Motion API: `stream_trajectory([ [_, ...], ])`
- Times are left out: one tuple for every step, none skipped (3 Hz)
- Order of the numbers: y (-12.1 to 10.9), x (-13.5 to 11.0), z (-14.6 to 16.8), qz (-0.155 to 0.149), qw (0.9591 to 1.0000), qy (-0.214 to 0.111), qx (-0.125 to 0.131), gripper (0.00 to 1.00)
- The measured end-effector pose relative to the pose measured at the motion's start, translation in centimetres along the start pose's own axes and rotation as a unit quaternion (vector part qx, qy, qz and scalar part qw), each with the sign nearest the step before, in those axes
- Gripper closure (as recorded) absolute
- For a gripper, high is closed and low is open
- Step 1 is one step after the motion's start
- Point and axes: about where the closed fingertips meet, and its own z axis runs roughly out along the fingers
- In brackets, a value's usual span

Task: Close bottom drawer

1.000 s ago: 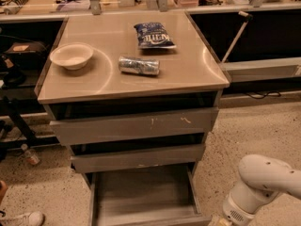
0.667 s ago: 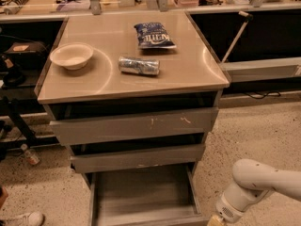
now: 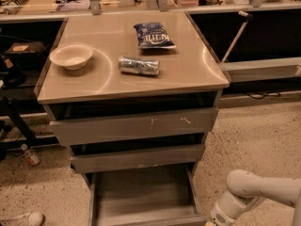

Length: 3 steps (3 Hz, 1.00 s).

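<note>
The bottom drawer [image 3: 141, 197] is pulled out wide from the grey cabinet; its box-like tray looks empty and its front runs along the frame's lower edge. Above it are the middle drawer front [image 3: 137, 158] and the wide top drawer front [image 3: 134, 125] with white scratch marks, both slightly ajar. My white arm [image 3: 254, 189] reaches in from the lower right. Its wrist end [image 3: 220, 216] sits just right of the open drawer's front right corner. The gripper itself is below the frame edge, out of view.
On the cabinet top [image 3: 188, 74] lie a white bowl [image 3: 71, 55], a crushed silver can [image 3: 138, 65] and a blue chip bag [image 3: 154, 35]. A counter with clutter runs behind. A metal shelf [image 3: 263, 67] stands at right. A bottle [image 3: 29, 154] and a shoe [image 3: 23, 219] lie on the speckled floor at left.
My arm has moved down and left, closer to the open bottom drawer's front right corner. The drawer has not moved.
</note>
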Motion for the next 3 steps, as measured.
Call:
stream_trajectory([
  [-0.3, 0.3, 0.9, 0.005, 0.9999, 0.001, -0.012, 1.0],
  [-2.6, 0.2, 4.3, 0.036, 0.9983, -0.029, -0.036, 1.0],
  [-5.1, -0.8, 7.8, 0.06, 0.9953, -0.051, -0.056, 1.0],
])
